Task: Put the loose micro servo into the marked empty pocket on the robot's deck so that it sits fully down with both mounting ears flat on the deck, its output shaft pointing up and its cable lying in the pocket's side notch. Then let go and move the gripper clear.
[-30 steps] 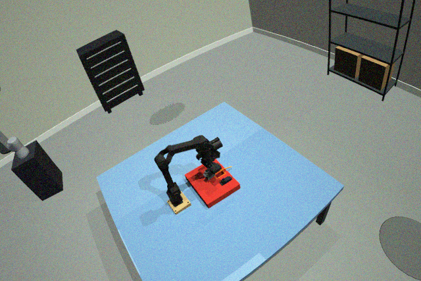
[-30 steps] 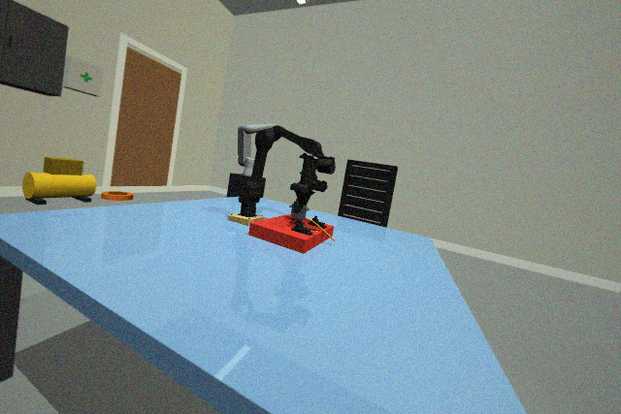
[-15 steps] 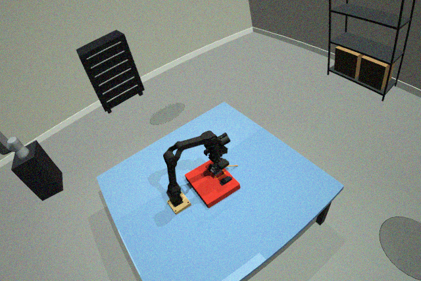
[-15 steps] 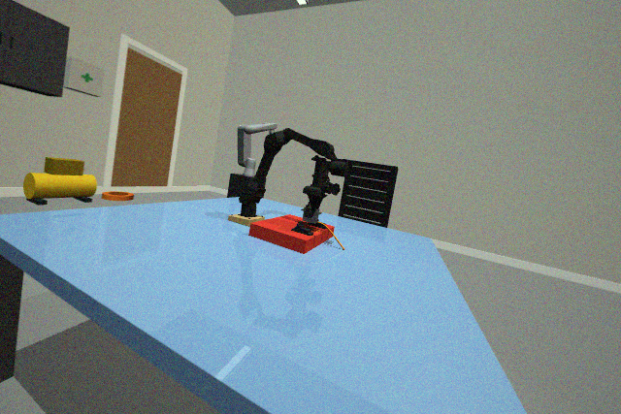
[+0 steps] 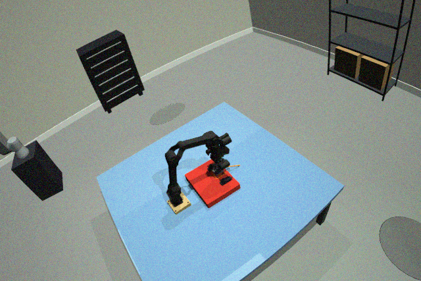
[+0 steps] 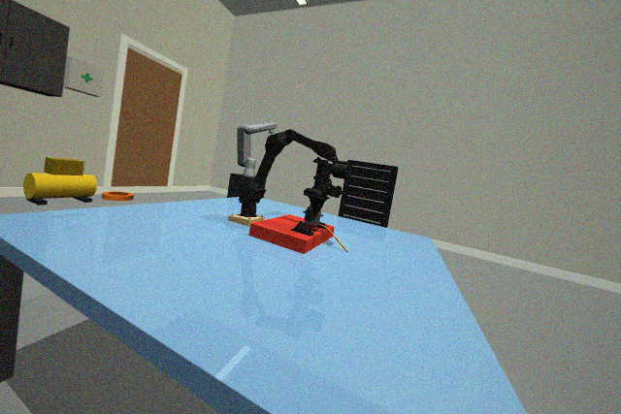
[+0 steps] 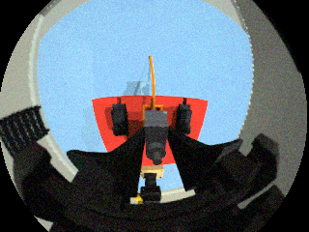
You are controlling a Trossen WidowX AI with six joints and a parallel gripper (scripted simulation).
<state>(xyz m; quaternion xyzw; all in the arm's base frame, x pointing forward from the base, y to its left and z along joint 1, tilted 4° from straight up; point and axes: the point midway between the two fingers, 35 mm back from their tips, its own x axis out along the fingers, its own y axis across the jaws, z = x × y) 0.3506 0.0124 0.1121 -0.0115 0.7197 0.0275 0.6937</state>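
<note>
While we read the wrist view from left to right, we meet first a small dark seated servo [image 7: 120, 119] on the flat red rectangular deck [image 7: 103, 123], placed there, we judge, as one of the deck's own fitted units. In the middle hangs the loose grey-and-black micro servo [image 7: 154, 130], gripped between our black parallel-jaw gripper [image 7: 154, 149], whose fingers are partly closed and stopped against the servo's body. Its thin orange cable [image 7: 153, 77] trails straight ahead, away from us, over the deck's far edge onto the glossy blue table top [image 7: 193, 45]; we judge it is carried so that the lead can drop into the side notch. To the right sits a second dark seated servo [image 7: 183, 118]. The marked pocket itself is hidden beneath the held servo, so we cannot tell how well they align. From the exterior view the servo is just above the deck, not yet seated.
</note>
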